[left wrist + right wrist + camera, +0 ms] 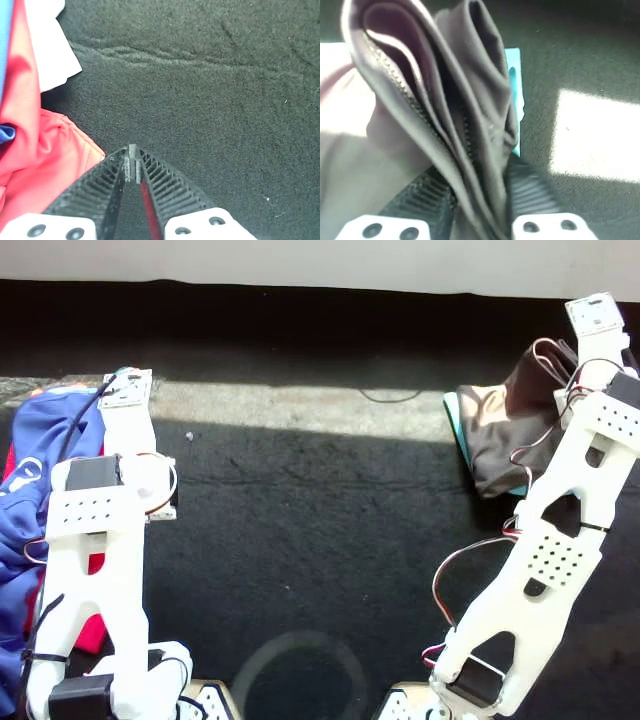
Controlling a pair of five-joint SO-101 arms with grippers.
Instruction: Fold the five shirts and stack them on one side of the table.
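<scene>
My right gripper (480,175) is partly open around a bunched grey-brown shirt (435,100), whose folds rise between its fingers. In the high view that shirt (500,430) hangs at the back right over a teal shirt (459,436), whose edge (515,85) also shows just past the folds in the right wrist view. At the table's left edge lies a heap of a blue shirt (40,440) and a red shirt (92,628). My left gripper (132,156) is shut with nothing in it, low over the dark mat just beside the red shirt (45,165).
A white cloth (50,50) lies past the red shirt in the left wrist view. The dark felt mat (320,540) covers the table's middle, with a sunlit strip (300,405) across the back. The right arm (545,560) slants over the right side.
</scene>
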